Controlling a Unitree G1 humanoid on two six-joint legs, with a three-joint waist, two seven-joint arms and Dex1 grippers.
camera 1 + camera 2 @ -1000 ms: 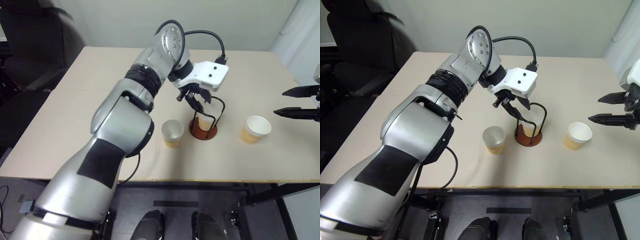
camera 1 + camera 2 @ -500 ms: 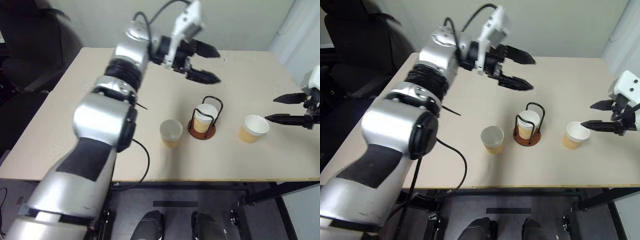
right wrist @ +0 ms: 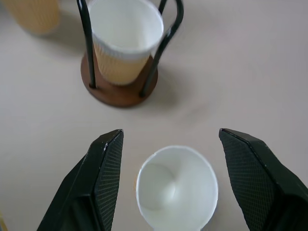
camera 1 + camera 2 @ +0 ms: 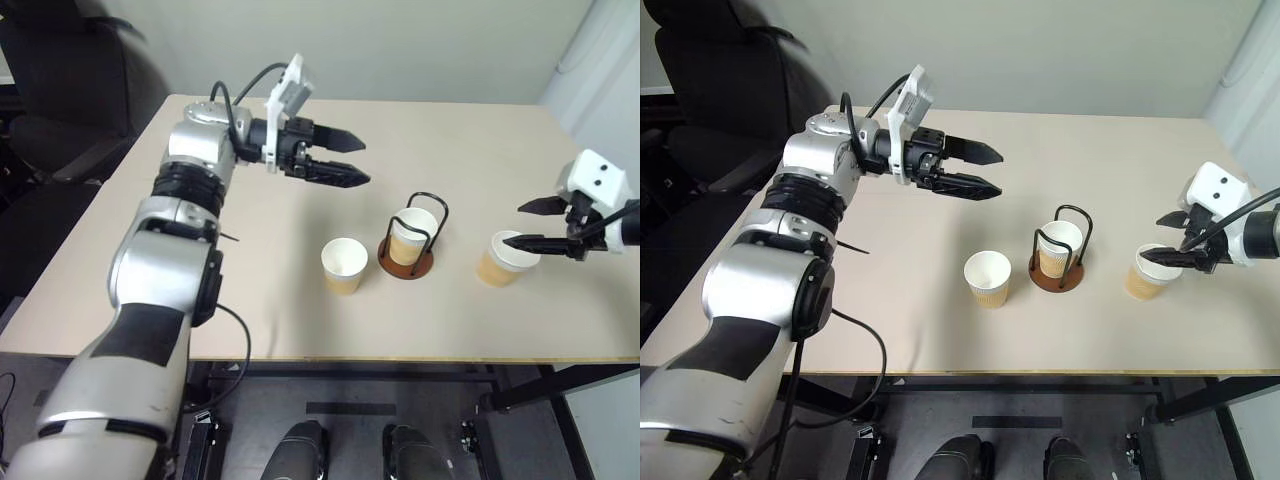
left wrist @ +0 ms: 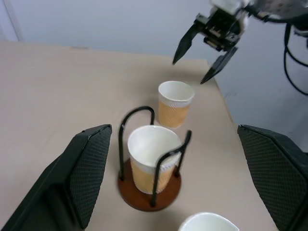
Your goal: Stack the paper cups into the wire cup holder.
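The wire cup holder [image 4: 407, 243] stands right of centre in the head view, on the desk [image 4: 300, 300], with one paper cup [image 4: 411, 232] seated upright inside its loops. A second cup [image 4: 343, 264] stands just left of the holder and a third cup [image 4: 500, 258] to its right.

A second ago the left gripper [image 4: 352, 164] was down at the holder with that cup; it has since let go, lifted and swung off to the upper left, jaws spread wide and empty. So one cup is stacked and two remain. Meanwhile the right gripper [image 4: 522, 223] has come down over the third cup, jaws part open and still well above its rim, not yet touching by the look of it; that cup is likely next.

The right wrist view shows the cup's white mouth [image 3: 176, 186] centred between its fingers [image 3: 102, 178], which the head views only hint at. The left wrist view shows the held cup's wall clear inside the wires.
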